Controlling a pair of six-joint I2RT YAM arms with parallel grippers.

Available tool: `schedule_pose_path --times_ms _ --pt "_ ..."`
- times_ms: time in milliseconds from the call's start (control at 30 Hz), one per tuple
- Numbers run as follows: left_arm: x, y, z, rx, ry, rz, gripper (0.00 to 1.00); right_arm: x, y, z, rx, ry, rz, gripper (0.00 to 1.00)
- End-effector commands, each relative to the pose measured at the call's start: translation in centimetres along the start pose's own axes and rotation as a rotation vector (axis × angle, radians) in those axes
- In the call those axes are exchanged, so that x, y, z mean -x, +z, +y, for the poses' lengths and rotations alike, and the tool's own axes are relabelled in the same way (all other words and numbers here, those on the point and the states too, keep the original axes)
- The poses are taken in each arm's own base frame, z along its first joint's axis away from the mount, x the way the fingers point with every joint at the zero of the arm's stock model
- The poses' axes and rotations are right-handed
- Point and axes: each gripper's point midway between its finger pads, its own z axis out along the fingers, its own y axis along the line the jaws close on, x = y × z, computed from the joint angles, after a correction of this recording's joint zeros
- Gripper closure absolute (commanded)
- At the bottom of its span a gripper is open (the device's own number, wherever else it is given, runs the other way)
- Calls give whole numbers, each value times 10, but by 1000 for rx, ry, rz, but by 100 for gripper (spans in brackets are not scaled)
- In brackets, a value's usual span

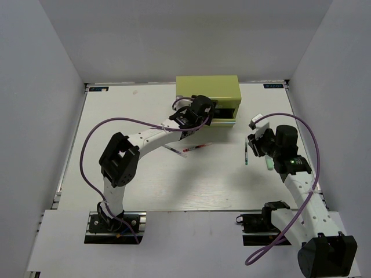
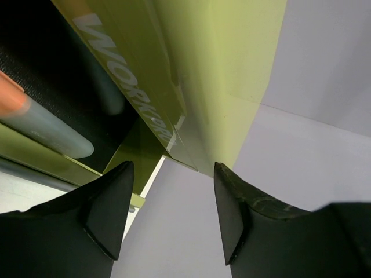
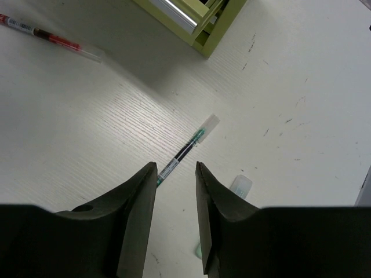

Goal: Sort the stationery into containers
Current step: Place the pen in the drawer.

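Observation:
The olive-green cabinet (image 1: 208,90) stands at the back middle with a front drawer (image 1: 226,119) pulled out. My left gripper (image 1: 207,111) is open and empty right at the cabinet's front (image 2: 191,75). In the left wrist view an orange marker (image 2: 11,98) lies in the dark drawer. A red-and-white pen (image 1: 197,147) lies on the table in front of the cabinet. My right gripper (image 1: 255,145) is open and empty, high above the table near the dark thin pen (image 3: 182,152). A pale green marker (image 3: 240,185) lies beside it, partly hidden by my fingers.
The white table (image 1: 145,179) is walled by grey panels on three sides. The red-and-white pen also shows in the right wrist view (image 3: 52,37), as does the cabinet's lower corner (image 3: 203,35). The left arm's purple cable (image 1: 116,123) arcs over the left half.

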Motion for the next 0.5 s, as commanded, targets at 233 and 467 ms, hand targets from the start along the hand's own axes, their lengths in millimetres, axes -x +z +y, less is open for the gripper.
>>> schedule_pose_path --times_ms 233,467 --pt "-4 -40 -31 -88 -22 90 31 -7 1 -7 -21 119 61 47" --pt "-8 -93 19 -65 229 267 27 -42 12 -20 -63 326 248 39"
